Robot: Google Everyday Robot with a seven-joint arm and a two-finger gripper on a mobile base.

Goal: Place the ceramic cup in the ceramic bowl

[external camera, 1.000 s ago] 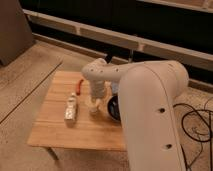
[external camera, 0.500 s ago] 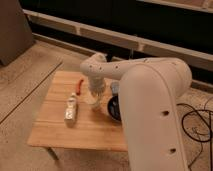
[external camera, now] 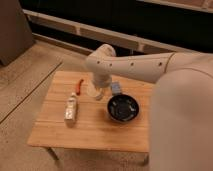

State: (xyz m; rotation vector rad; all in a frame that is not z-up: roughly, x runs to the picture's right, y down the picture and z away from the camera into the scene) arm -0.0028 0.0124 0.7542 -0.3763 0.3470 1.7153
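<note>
End effector (external camera: 98, 89) around ceramic cup (external camera: 94, 93), near bowl (external camera: 112, 107)

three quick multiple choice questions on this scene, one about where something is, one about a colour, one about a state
1. Where is the ceramic cup?
A) inside the bowl
B) above the wooden table, at the gripper
C) on the floor

2. What colour is the ceramic bowl?
A) black
B) yellow
C) white

3. How is the white bottle placed?
A) standing upright
B) held in the gripper
C) lying on its side

Answers:
1 B: the cup is held above the table, left of the bowl in the picture, with the gripper shut on it.
2 A: the bowl is glossy black, and the cup is not yet in it.
3 C: the bottle lies flat toward the table's left side in the picture, apart from the gripper.
</note>
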